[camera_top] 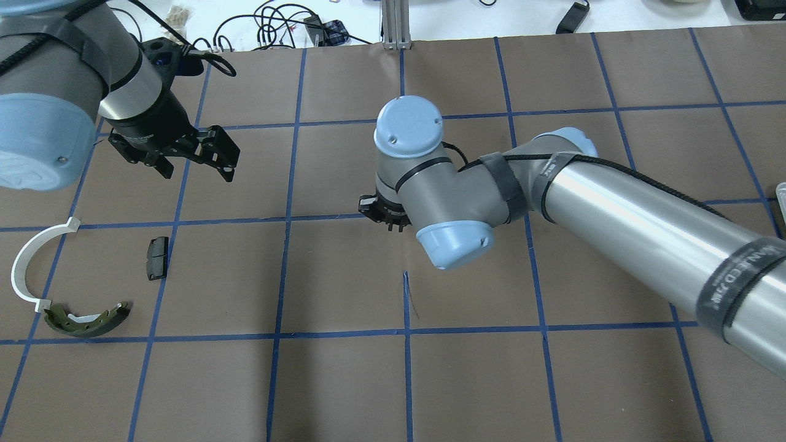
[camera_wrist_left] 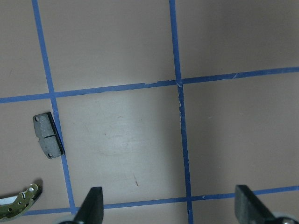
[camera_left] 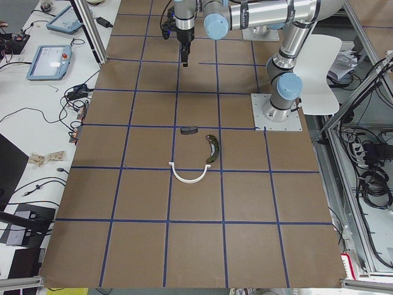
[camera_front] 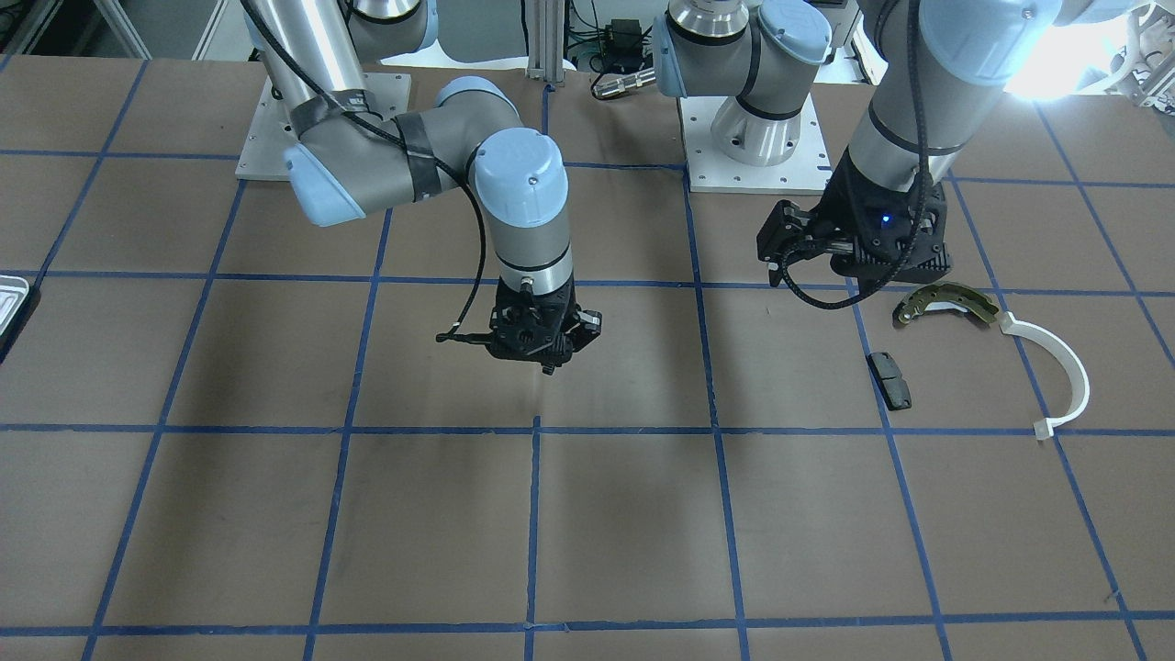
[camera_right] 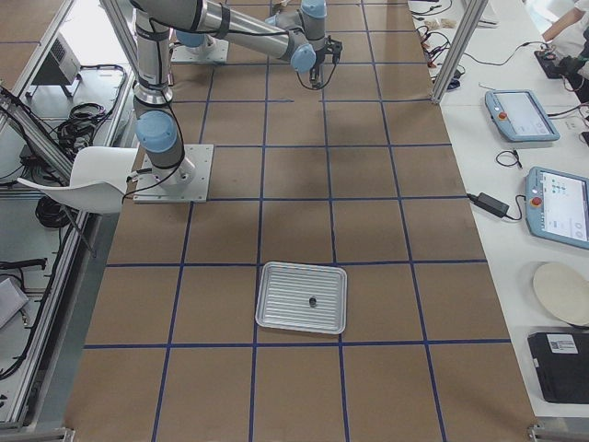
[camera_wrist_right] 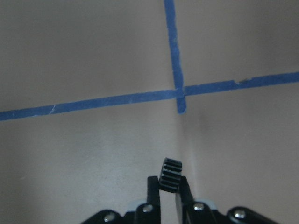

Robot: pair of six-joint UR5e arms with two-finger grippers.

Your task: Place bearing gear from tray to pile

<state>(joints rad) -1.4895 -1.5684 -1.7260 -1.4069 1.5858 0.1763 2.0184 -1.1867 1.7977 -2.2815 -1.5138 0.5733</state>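
The right gripper [camera_front: 543, 356] hangs above the middle of the table [camera_front: 587, 532]. It is clamped on the bearing gear [camera_wrist_right: 171, 175], a small black toothed wheel standing on edge between the tips (the wrist view shows it just short of a crossing of blue tape [camera_wrist_right: 174, 56]). The pile [camera_front: 950, 301] lies well apart from it, at the gripper's 9 o'clock in the overhead view: first the black pad [camera_top: 158, 258], then the white arc [camera_top: 24, 258] at the pad's 9 o'clock and the olive-brass shoe [camera_top: 89, 319] at its 7 o'clock, with the arc's near end just beside the shoe. The left gripper [camera_top: 195, 167] hovers at the pad's 1 o'clock, its fingers [camera_wrist_left: 93, 207] spread wide with nothing between them. The tray [camera_right: 261, 304] sits far off at the table's right end, at the overhead view's 3 o'clock edge, and one small dark part [camera_right: 313, 301] lies in it.
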